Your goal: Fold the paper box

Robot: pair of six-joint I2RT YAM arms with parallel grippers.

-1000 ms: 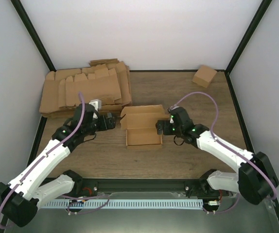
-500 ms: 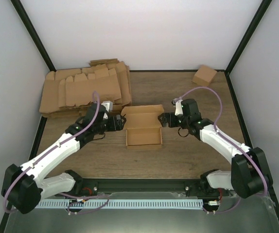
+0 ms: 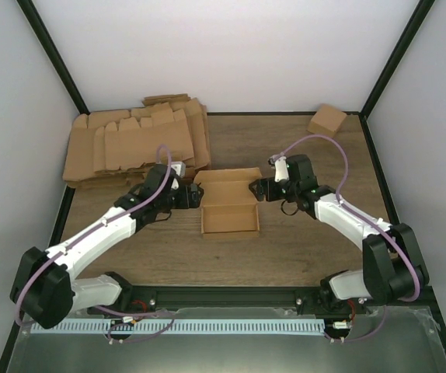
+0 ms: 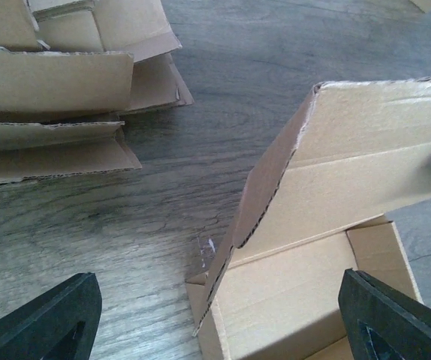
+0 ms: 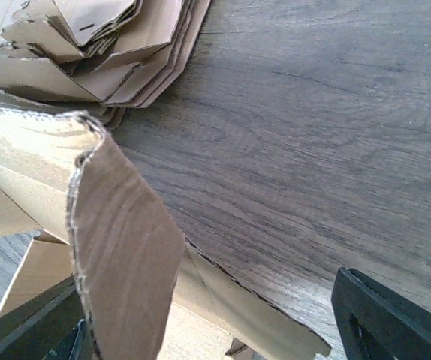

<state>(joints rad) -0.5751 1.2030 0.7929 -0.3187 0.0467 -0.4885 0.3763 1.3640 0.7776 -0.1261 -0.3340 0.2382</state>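
The paper box (image 3: 229,206) is sitting half-formed at the middle of the table (image 3: 301,249), its lid panel standing up along the far side. The left hand (image 3: 194,196) and the right hand (image 3: 259,189) are hovering at its far left and far right corners, both spread wide and gripping nothing. Nothing is pinning the light box down, so an uneven push from one side is likely to slide or twist it rather than fold it. A finger landing off the crease risks crumpling the ragged end flap (image 5: 122,247) or bending it outward. The stack of flat blanks (image 3: 134,144) is lying just beyond the left hand, so a wide swing could drag it. In both wrist views the fingers are showing only as dark wedges cut off at the bottom corners. I cannot tell whether they are touching cardboard, and from above the hands are covering the corner flaps.
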